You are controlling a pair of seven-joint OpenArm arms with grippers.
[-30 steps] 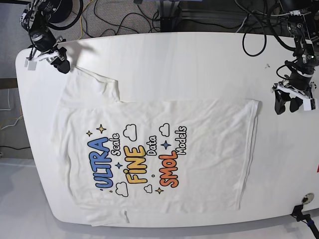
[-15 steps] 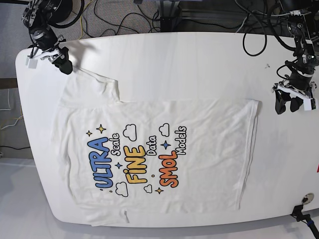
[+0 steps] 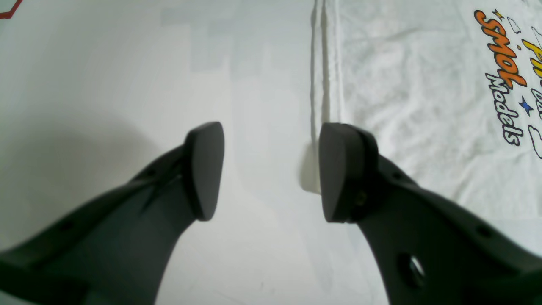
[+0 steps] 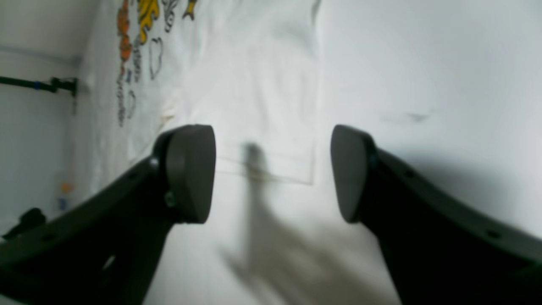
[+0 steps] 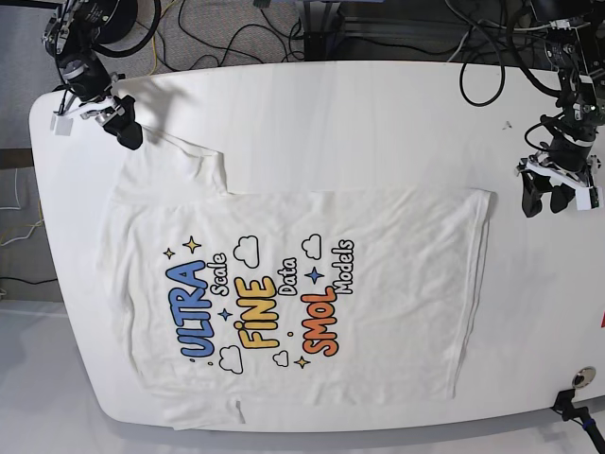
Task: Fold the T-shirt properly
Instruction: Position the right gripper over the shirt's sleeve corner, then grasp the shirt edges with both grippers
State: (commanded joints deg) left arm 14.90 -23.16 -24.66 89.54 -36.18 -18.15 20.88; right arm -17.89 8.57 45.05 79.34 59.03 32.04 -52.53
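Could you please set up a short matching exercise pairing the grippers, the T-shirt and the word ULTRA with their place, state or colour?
Things:
1. left gripper
2. right gripper
3. T-shirt
4. word ULTRA

Descriptions:
A. blue
B. lying flat, print side up
C. open, off the hem corner
D. open, at the sleeve

Pairs: 1-C, 2-D, 3-B, 4-A

The T-shirt [image 5: 293,303] lies flat on the table [image 5: 378,113], filling its lower middle. One gripper [image 5: 126,130] sits upper left, the other [image 5: 548,197] far right.
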